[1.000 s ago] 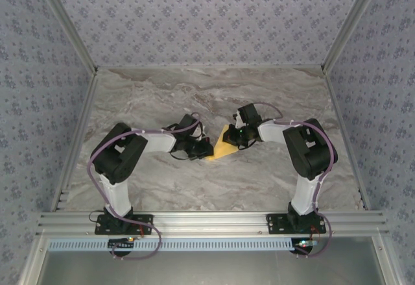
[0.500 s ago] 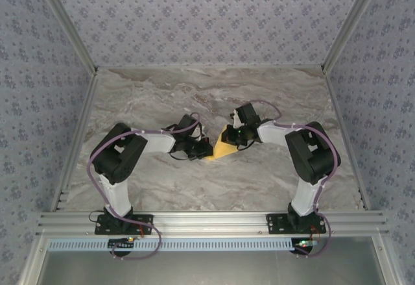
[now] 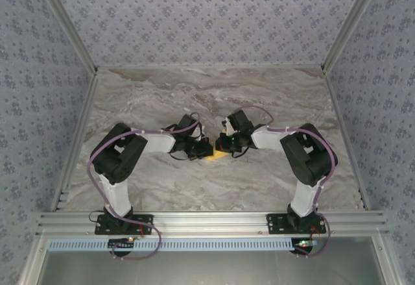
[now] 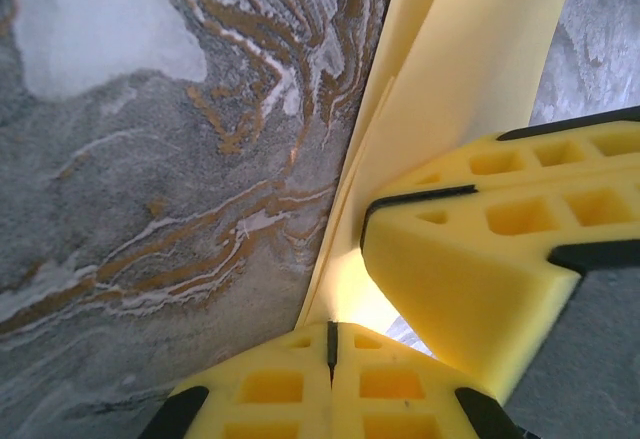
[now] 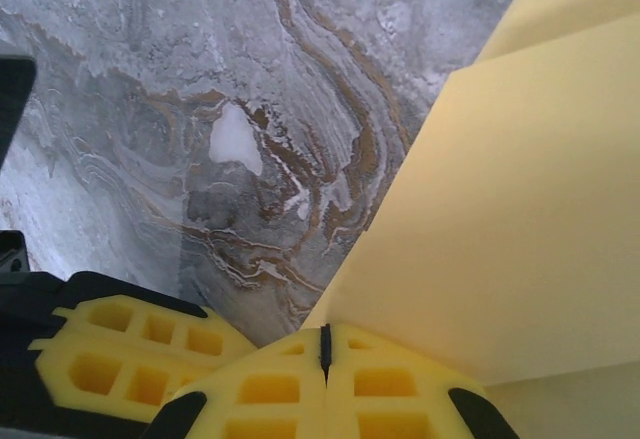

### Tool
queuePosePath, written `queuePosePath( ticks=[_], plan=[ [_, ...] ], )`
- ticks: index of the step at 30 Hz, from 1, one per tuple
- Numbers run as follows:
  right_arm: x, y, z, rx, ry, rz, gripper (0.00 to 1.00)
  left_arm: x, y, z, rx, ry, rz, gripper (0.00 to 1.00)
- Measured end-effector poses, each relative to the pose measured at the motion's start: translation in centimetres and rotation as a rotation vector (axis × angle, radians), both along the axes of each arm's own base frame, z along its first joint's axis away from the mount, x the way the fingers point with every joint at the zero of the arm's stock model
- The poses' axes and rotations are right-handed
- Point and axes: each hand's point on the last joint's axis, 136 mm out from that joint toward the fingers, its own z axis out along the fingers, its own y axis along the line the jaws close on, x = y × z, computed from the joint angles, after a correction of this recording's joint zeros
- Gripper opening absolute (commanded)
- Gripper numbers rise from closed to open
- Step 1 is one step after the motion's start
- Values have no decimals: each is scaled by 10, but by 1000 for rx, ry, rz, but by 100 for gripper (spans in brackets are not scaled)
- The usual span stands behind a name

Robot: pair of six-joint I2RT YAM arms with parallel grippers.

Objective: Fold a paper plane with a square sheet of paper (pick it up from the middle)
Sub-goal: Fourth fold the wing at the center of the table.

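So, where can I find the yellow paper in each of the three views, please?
Top external: the yellow paper is a small patch at mid-table, between the left end effector and the right end effector.
Left wrist: yellow paper at upper right, running down to the fingertips.
Right wrist: yellow paper across the right half.
Shared landmark: the grey marble table with brown veins.

You have two robot arms at the table: one left arm [image 3: 126,152] and one right arm [image 3: 305,155]. You have also two grippers, the left gripper [image 3: 203,147] and the right gripper [image 3: 219,146], and each one has two yellow fingers [image 4: 270,389]. There is one piece of yellow paper [image 4: 470,59], one marble table [image 3: 259,97] and three wallpapered walls [image 3: 207,19].
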Motion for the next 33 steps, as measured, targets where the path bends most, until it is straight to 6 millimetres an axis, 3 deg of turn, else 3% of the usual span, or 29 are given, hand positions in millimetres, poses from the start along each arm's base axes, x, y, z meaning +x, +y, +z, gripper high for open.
queuePosePath(
  ticks=[11,22,26,29,33],
  plan=[
    [6,-9,-3,60,18,-7,0,-1,2,-2,12,7,3,0],
    [52,-70,-2,90,14,-170,0,-3,4,-2,17,6,6,0],
    [63,-82,1,54,-18,-203,0,-3,5,-2,21,9,5,0],
    [60,-77,6,45,-30,-190,0,-4,6,-2,27,17,6,0],
    [44,-47,17,54,-57,-110,0,-4,7,-2,32,22,6,0]
  ],
)
